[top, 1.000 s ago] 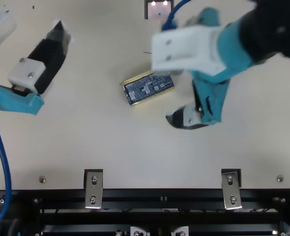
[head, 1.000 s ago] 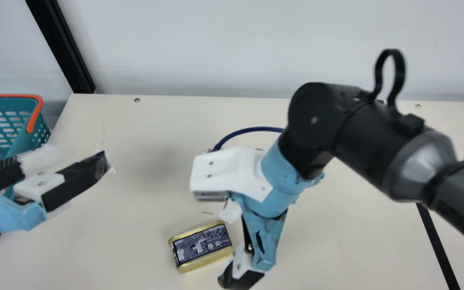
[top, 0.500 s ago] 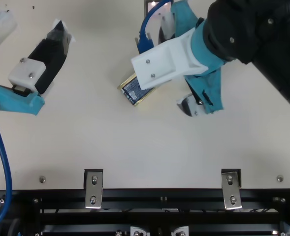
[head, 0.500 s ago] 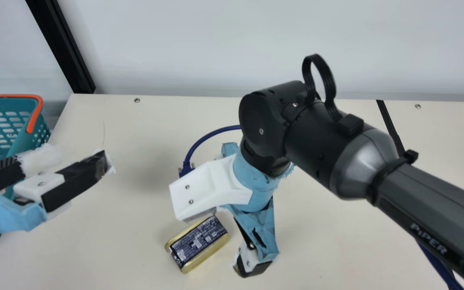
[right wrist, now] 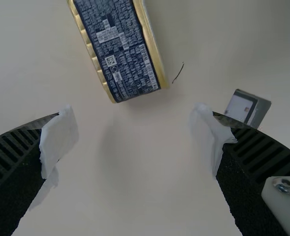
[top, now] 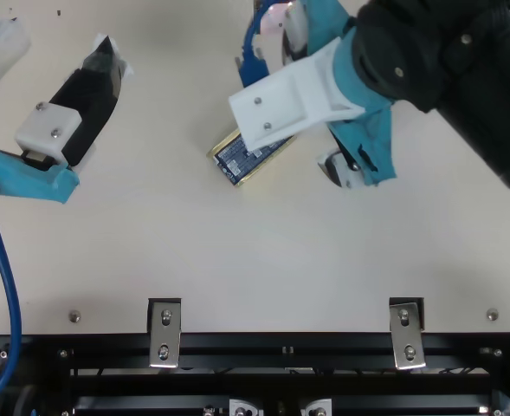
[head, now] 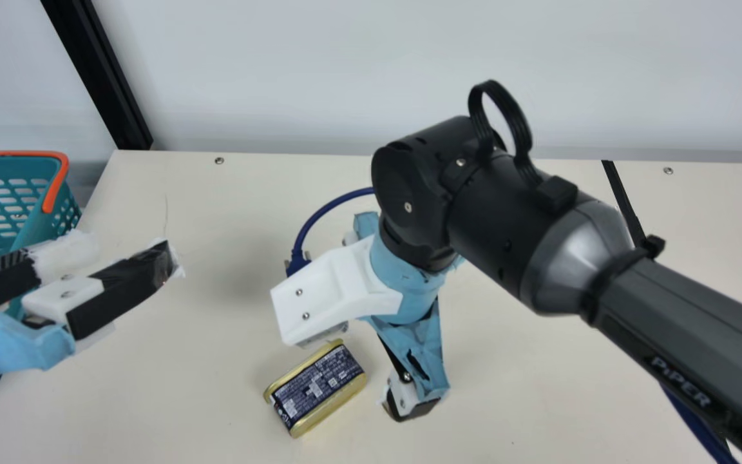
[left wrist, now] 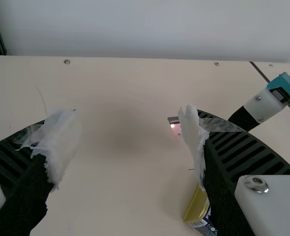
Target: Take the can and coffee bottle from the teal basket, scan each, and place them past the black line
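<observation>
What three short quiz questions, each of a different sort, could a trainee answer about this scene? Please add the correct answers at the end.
1. True or false: the can lies on the table, outside the teal basket.

2. Choose one. The right end effector is:
a) shut on the can
b) open and empty
c) inside the teal basket

3. Put these in order, from left to right in the main view: black line, can, teal basket.

Key: 1. True. 2. b. 3. Teal basket, can, black line.
</observation>
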Tool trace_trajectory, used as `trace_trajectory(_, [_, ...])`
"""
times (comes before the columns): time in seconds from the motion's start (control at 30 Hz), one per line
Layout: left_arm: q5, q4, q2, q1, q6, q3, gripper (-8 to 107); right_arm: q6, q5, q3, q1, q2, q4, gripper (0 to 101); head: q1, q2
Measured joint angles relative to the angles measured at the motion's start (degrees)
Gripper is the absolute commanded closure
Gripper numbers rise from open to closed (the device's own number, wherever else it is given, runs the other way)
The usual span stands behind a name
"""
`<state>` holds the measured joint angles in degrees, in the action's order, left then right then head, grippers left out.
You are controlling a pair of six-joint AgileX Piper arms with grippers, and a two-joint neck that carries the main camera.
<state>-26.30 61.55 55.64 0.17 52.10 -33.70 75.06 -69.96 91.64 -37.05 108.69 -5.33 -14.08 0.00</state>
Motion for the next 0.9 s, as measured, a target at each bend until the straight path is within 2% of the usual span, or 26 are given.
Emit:
trace_trajectory(0.33, [0.0,0.0,0.0,0.0,0.0,0.0,9,4.4,0.0,5.0,-1.8,3.4,-3.5,0,0.0,0.0])
trace_trajectory(0.6, [0.0,0.0,0.0,0.0,0.0,0.0,9,6.7,0.1,5.8,-3.2,6.4,-6.7,0,0.0,0.0])
trace_trajectory(0.9, [0.0,0.0,0.0,0.0,0.0,0.0,9,7.5,0.1,5.8,-3.7,9.7,-7.3,0,0.0,0.0])
